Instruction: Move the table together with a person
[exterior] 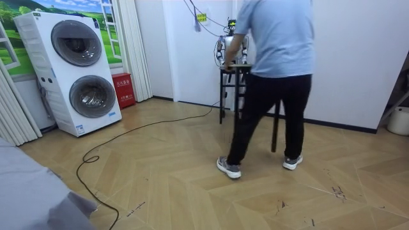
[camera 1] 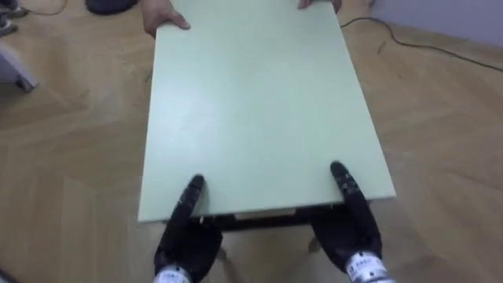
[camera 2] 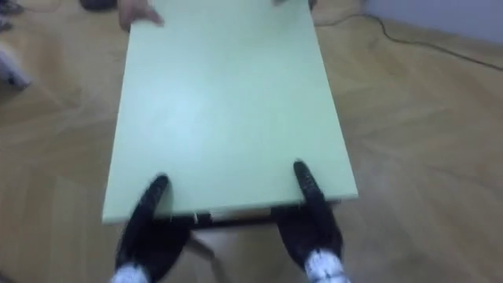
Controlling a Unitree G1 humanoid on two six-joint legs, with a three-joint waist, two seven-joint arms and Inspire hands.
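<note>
Left eye view first: a smooth, matte, pale green rectangular table runs up the centre of the frame over a herringbone wooden floor. At its lower edge the robot's black left hand has its thumb laid flat on the top and the rest tucked under the rim, so it is clamped on the edge. The black right hand, lower right of centre, grips just the same way. At the top of the frame the person's hands hold the far end. A thin dark cable snakes across the upper right.

Room view now: the person, in a light blue shirt, black trousers and grey trainers, stands right of centre with legs apart and back to us. The table's dark legs are just beyond, and the robot is behind it by the white wall. At the left stands a glossy white stacked washer and dryer with round dark doors. Beside it is a small red box, its print too small to read.

Right eye view: same grip, both thumbs on the green top.
</note>
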